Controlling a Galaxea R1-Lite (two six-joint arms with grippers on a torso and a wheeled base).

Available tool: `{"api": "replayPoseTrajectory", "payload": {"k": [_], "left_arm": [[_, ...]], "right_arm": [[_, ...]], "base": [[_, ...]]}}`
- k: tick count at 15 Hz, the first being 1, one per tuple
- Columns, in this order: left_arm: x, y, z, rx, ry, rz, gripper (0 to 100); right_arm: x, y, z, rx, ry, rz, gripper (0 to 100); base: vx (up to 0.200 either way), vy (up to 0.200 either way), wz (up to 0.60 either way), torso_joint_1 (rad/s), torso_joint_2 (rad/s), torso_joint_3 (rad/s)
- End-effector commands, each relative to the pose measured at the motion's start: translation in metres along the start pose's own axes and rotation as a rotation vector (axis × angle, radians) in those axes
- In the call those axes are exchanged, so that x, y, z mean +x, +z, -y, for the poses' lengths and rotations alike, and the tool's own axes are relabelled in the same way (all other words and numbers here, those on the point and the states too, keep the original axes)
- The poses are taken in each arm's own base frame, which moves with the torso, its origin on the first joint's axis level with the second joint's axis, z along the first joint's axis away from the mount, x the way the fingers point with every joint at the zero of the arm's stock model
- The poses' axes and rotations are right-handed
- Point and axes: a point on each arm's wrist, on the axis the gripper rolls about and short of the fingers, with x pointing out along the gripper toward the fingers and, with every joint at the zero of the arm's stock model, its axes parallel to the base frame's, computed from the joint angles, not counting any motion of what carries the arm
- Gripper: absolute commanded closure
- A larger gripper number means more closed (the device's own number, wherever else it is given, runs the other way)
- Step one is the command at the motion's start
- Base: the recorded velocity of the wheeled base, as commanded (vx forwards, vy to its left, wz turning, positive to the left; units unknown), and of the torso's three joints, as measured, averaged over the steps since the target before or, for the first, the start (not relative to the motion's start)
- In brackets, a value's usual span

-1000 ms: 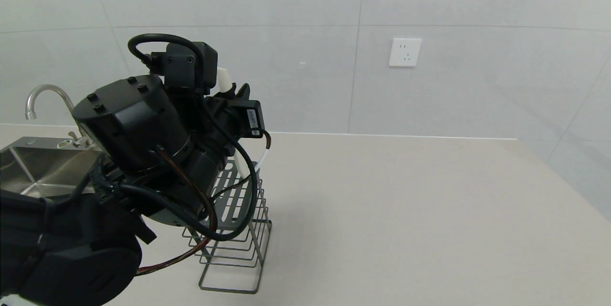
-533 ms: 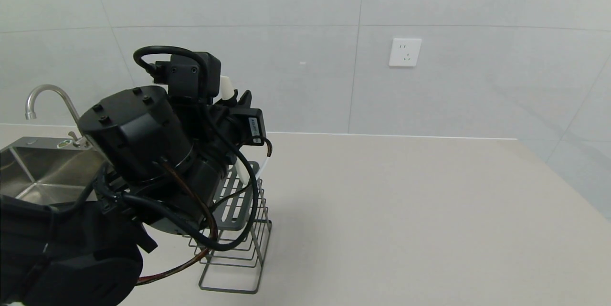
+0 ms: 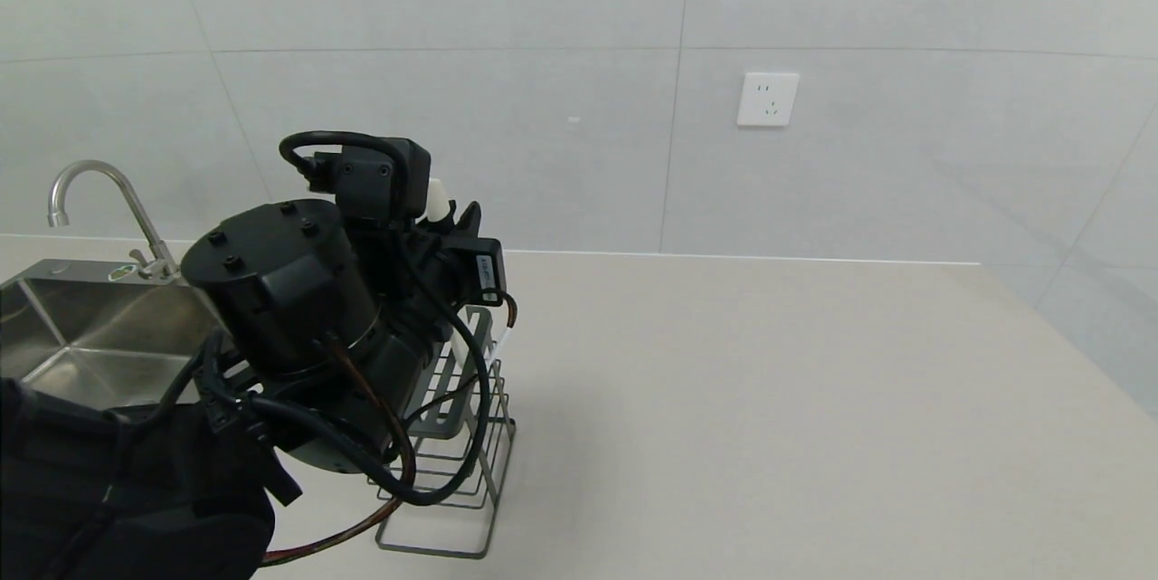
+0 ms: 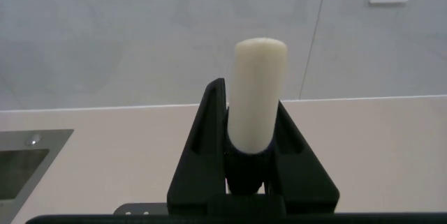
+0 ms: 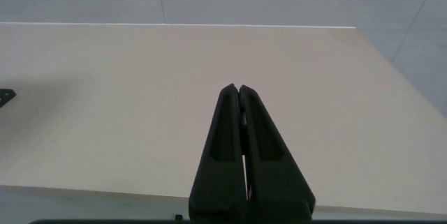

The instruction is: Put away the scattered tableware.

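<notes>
My left gripper (image 3: 455,220) (image 4: 251,116) is shut on the cream handle (image 4: 259,84) of a utensil, held upright. The handle's rounded top (image 3: 438,197) sticks up above the fingers, and a thin white part of the utensil (image 3: 500,346) shows below the wrist, at the top of a grey wire rack (image 3: 472,471). The arm hides most of the rack and the utensil's lower end. My right gripper (image 5: 239,90) is shut with nothing in it, above the bare beige counter (image 5: 126,105).
A steel sink (image 3: 81,336) with a curved faucet (image 3: 90,191) lies at the counter's far left, beside the rack. A wall socket (image 3: 767,99) sits on the tiled wall behind. The counter (image 3: 769,399) stretches open to the right of the rack.
My left arm has come down and a little to the right, lowering the held utensil toward the wire rack. The grip has not changed.
</notes>
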Motion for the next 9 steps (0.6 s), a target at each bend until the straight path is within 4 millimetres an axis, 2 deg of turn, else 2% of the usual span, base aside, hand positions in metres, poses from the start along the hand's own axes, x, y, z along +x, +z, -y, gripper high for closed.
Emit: {"api": "replayPoseTrajectory", "payload": {"k": [1, 9], "left_arm": [[0.001, -0.004, 0.001, 0.009, -0.001, -0.011, 100], [0.004, -0.025, 0.005, 0.004, -0.012, -0.069, 100]], "right_arm": [[0.000, 0.000, 0.000, 0.000, 0.001, -0.003, 100], [0.000, 0.000, 0.000, 0.000, 0.001, -0.001, 100]], "base": [[0.000, 0.000, 0.00, 0.000, 0.00, 0.000], [0.000, 0.000, 0.00, 0.000, 0.00, 0.000]]}}
